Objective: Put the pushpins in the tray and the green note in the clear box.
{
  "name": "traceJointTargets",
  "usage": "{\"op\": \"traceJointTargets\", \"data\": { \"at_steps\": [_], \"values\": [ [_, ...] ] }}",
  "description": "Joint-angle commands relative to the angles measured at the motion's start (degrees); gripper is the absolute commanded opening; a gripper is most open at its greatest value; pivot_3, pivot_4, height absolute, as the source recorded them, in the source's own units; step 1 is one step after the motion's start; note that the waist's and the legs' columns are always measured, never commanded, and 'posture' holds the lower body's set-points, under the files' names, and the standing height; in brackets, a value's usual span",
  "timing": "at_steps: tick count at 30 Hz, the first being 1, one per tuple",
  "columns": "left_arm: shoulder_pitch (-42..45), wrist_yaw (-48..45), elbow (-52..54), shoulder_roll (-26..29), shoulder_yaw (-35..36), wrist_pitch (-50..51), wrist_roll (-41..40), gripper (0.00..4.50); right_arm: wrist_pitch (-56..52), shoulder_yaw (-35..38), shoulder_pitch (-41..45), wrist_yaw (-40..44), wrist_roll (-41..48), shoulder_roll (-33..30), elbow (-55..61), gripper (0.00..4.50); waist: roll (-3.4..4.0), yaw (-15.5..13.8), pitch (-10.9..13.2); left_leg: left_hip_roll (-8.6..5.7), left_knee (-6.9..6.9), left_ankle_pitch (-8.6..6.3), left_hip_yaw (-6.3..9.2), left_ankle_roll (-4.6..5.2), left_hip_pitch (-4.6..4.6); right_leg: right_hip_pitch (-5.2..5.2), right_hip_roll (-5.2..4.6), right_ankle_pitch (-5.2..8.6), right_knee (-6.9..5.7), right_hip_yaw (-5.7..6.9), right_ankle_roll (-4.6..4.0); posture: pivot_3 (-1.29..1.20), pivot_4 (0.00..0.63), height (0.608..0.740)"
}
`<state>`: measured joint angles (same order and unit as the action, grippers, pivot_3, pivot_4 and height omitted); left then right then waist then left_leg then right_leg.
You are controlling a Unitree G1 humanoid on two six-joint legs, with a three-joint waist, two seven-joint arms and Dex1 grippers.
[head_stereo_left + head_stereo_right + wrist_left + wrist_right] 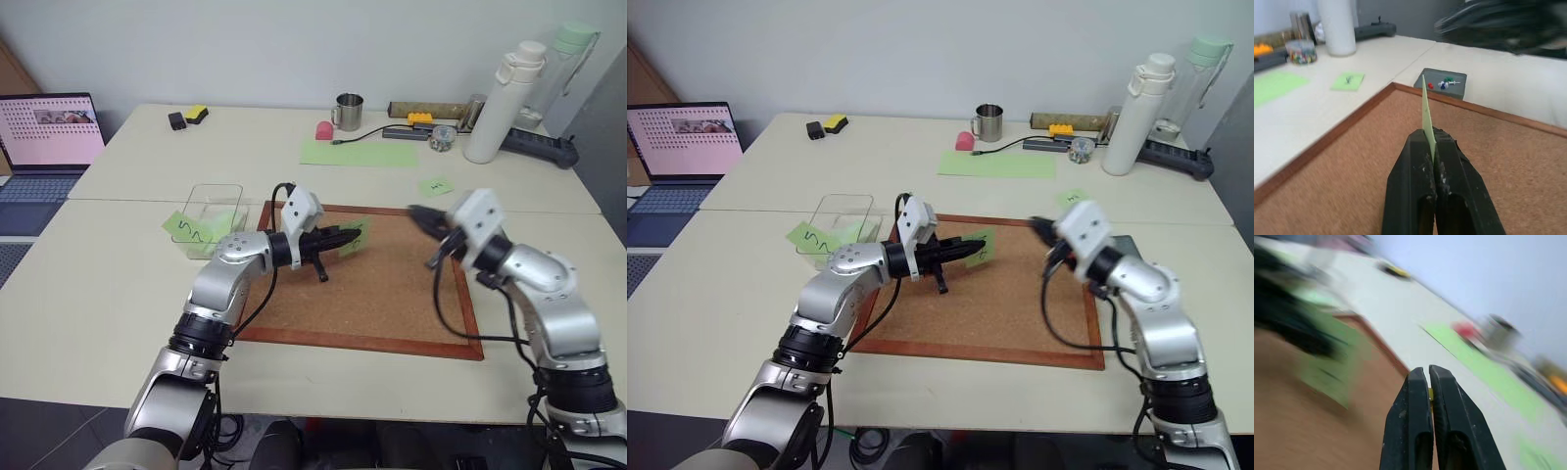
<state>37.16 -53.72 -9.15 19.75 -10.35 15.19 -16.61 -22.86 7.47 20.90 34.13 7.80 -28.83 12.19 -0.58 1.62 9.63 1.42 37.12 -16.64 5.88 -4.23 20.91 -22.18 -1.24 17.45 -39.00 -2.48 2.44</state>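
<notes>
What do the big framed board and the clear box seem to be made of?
Board: probably cork, with a speckled, matte brown surface; its reddish-brown frame looks like wood. Clear box: likely plastic, colourless and glossy, since the table and a green note show through its walls.

— Where is the green note sitting?

— It is hanging above the corkboard, pinched by one edge between the closed black fingers of the left gripper. It is a small light-green square with short black pen marks, and it is standing on edge.

— And the clear box?

— It is resting on the table just beside the corkboard's far left corner, a see-through container with low walls.

— What about the tray and the pushpins?

— The small dark-grey tray is lying on the table just past the corkboard's right edge. Tiny pins are lying in it; one red head is showing, the others are green, blue and white.
</notes>
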Motion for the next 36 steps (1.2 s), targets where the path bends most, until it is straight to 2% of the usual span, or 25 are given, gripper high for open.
{"op": "traceJointTargets", "data": {
  "at_steps": [1, 10, 17, 24, 26, 30, 33, 36],
  "values": [
    [2.42, -0.92, 4.53, -1.31, -2.60, -5.03, 2.56, 0.05, -3.17, 6.86, 1.13, -5.22, 1.37, -0.91, -7.89, 0.00, 0.00, 0.04, 0.00, 0.00, -0.02, -0.01, 0.00, 0.02, 0.00, -0.01, 0.01, 0.00, 0.00, 0.01, 0.00, 0.00, 0.150, 0.740],
    [-0.01, -1.48, 7.79, -1.81, -6.52, -8.54, 6.45, 0.05, -4.68, 12.65, 11.28, -5.90, 6.59, -1.81, -32.29, 0.00, 0.07, 1.30, 0.01, 0.04, -0.05, -0.07, -0.22, 0.15, -0.11, -0.02, 0.06, 0.00, -0.09, -0.20, 0.00, 0.00, 0.150, 0.740],
    [-1.67, -0.50, 9.45, -1.14, -6.16, -7.80, 7.39, 0.00, -2.12, 12.39, 16.45, -3.96, 7.29, -4.14, -43.81, 1.38, 0.06, 1.33, 0.01, 0.05, -0.03, -0.06, -0.22, 0.15, -0.06, -0.01, 0.05, 0.00, -0.03, -0.15, 0.00, 0.00, 0.150, 0.740],
    [-1.36, -0.13, 8.84, -1.11, -5.92, -7.89, 7.65, 0.00, -1.30, 11.60, 17.60, -2.92, 7.53, -4.98, -45.44, 3.28, 0.07, 1.28, 0.01, 0.05, -0.03, -0.05, -0.24, 0.13, -0.05, -0.02, 0.04, 0.00, -0.04, -0.16, 0.01, 0.00, 0.150, 0.740],
    [-0.85, 0.43, 8.06, -1.09, -5.31, -8.14, 7.85, 0.00, -0.56, 11.78, 17.19, -2.27, 8.13, -4.92, -43.61, 3.45, 0.07, 1.28, 0.01, 0.05, -0.03, -0.05, -0.23, 0.13, -0.05, -0.02, 0.04, -0.01, -0.04, -0.16, 0.01, 0.00, 0.150, 0.740],
    [-0.06, 5.12, 8.72, 0.61, 0.90, -3.91, 6.01, 0.00, -3.21, 7.72, 8.97, 8.46, 14.60, -4.68, -20.74, 3.45, 0.11, 1.44, 0.04, 0.08, -0.03, -0.05, -0.21, 0.13, -0.01, -0.05, 0.05, 0.00, -0.04, -0.11, 0.01, 0.00, 0.150, 0.740],
    [-1.56, 10.86, 11.73, 3.66, 9.11, 1.41, 4.47, 0.00, -8.91, 6.25, 4.37, 10.69, 21.10, -5.00, -5.18, 3.45, 0.14, 1.82, 0.04, 0.16, -0.04, -0.05, -0.18, 0.13, -0.02, -0.07, 0.12, 0.00, -0.07, -0.11, 0.01, 0.00, 0.150, 0.740],
    [-3.30, 16.85, 13.97, 6.05, 16.84, 6.36, 2.98, 0.00, -15.43, 5.45, 3.11, 10.49, 27.79, -4.65, 4.51, 3.45, 0.14, 1.70, 0.04, 0.15, -0.03, -0.08, -0.06, 0.18, -0.03, -0.04, 0.11, 0.00, -0.09, -0.06, 0.01, 0.00, 0.150, 0.740]
  ]
}}
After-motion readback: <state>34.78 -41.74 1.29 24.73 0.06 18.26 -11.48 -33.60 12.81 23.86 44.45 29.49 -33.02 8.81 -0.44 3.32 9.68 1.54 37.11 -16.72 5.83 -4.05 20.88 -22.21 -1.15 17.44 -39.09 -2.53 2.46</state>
